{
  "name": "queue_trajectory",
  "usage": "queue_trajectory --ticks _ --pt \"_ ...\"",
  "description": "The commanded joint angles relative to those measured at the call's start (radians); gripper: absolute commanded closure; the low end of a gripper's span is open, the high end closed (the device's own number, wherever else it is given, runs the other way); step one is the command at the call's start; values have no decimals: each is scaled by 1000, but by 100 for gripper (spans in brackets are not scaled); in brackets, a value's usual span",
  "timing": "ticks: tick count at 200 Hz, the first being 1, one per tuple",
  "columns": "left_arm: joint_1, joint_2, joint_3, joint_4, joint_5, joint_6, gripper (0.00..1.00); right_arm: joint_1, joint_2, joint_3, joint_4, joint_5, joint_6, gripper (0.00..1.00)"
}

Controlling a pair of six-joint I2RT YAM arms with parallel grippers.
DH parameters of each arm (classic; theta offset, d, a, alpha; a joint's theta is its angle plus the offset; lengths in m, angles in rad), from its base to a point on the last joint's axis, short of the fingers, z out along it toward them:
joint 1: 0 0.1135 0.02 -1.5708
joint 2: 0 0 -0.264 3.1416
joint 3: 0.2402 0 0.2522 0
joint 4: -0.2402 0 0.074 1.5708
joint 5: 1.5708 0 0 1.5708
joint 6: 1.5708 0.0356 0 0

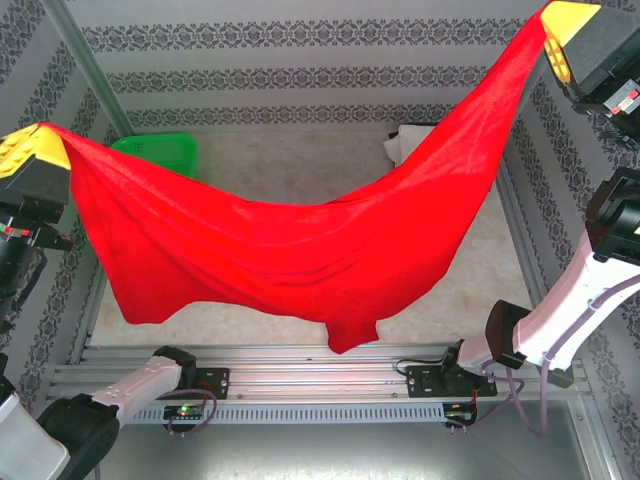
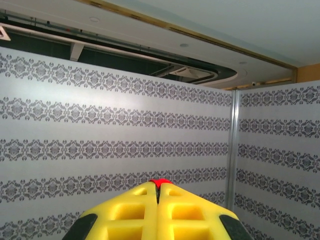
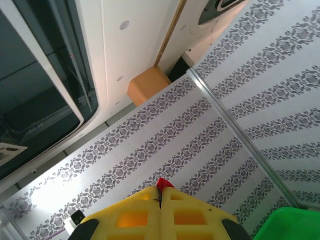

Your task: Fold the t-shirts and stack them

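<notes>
- Top view: the red t-shirt (image 1: 290,250) hangs in the air between the two arms, above the table (image 1: 300,165). It sags like a hammock, and its lowest part is at about 6 o'clock of the picture.
- Top view: the left gripper (image 1: 45,140) is at 9 o'clock. Its yellow fingers are pressed together on one corner of the red t-shirt.
- Top view: the right gripper (image 1: 556,25) is at 1 o'clock, higher in the picture than the left one. It is also closed tight on a corner of the same shirt.
- Top view: the white t-shirt (image 1: 412,142) lies on the table at 1 o'clock, partly hidden behind the red cloth. The green basket (image 1: 160,152) stands at 10 o'clock, just behind the raised cloth.
- Left wrist view: the left gripper (image 2: 159,192) is at 6 o'clock, its jaws meeting with no gap. A small bit of the red t-shirt (image 2: 161,182) comes out at the tips. Behind it is the patterned wall (image 2: 100,125).
- Right wrist view: the right gripper (image 3: 160,200) is at 6 o'clock, with its jaws together. A small red tip of the shirt (image 3: 163,184) is pinched between them. The green basket (image 3: 287,225) is at 4 o'clock.
</notes>
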Motion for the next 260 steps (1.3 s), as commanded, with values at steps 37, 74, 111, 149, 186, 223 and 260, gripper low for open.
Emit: queue_trajectory --ticks 37,74,111,149,186,223,260 --pt "-7 -19 -324 110 -116 27 100 32 -80 -357 -106 53 -242 100" --pt "-5 34 -501 203 -194 72 100 117 -24 -546 -157 81 -455 100" --pt "51 134 -681 335 -261 114 100 154 89 -745 -165 119 -613 100" --pt "109 249 -817 451 -296 102 100 213 295 -781 -217 177 -742 100" --pt "158 421 -845 487 -268 75 100 257 521 -729 -251 237 -813 100" --pt "231 592 -771 505 -220 81 100 278 676 -620 -332 348 -885 100" --pt "274 770 -653 497 -140 70 100 305 768 -556 -367 459 -898 100"
